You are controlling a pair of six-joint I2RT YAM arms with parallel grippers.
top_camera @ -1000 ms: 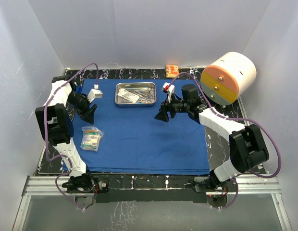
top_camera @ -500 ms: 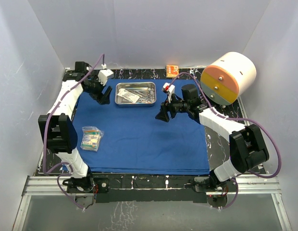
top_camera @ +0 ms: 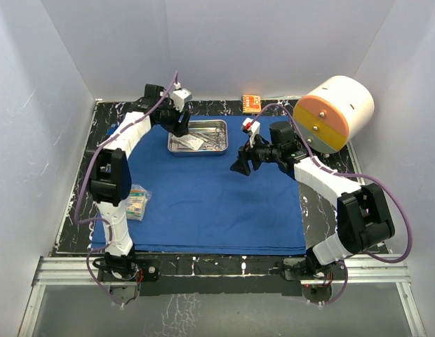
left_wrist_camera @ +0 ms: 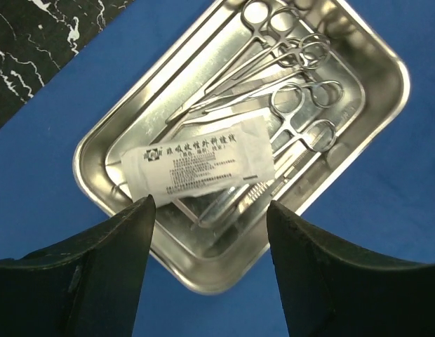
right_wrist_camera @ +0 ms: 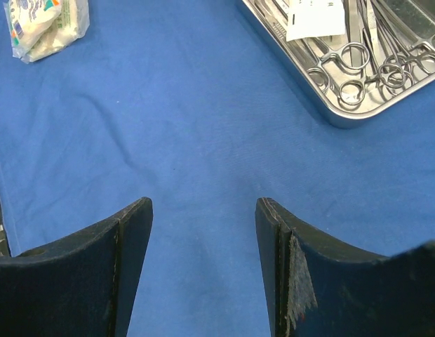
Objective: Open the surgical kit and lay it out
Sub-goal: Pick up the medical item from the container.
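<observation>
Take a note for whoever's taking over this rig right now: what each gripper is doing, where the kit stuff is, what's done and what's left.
Left gripper: open, empty, hovering over the steel tray.
Right gripper: open, empty, over bare blue cloth beside the tray.
Done: cloth spread flat; one packet lies out on its left side.
Left: lay out the other packet and the clamps, all in the tray.

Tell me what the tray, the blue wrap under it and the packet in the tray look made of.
Tray: likely stainless steel, polished. It shows mirror-like reflections and a rolled rim.
Cloth wrap: fabric, matte royal blue, with soft creases and no glare. Whether it is woven or nonwoven can't be told.
Packet: probably thin plastic or coated paper, white with printed text. Its surface is wrinkled and slightly glossy.
</observation>
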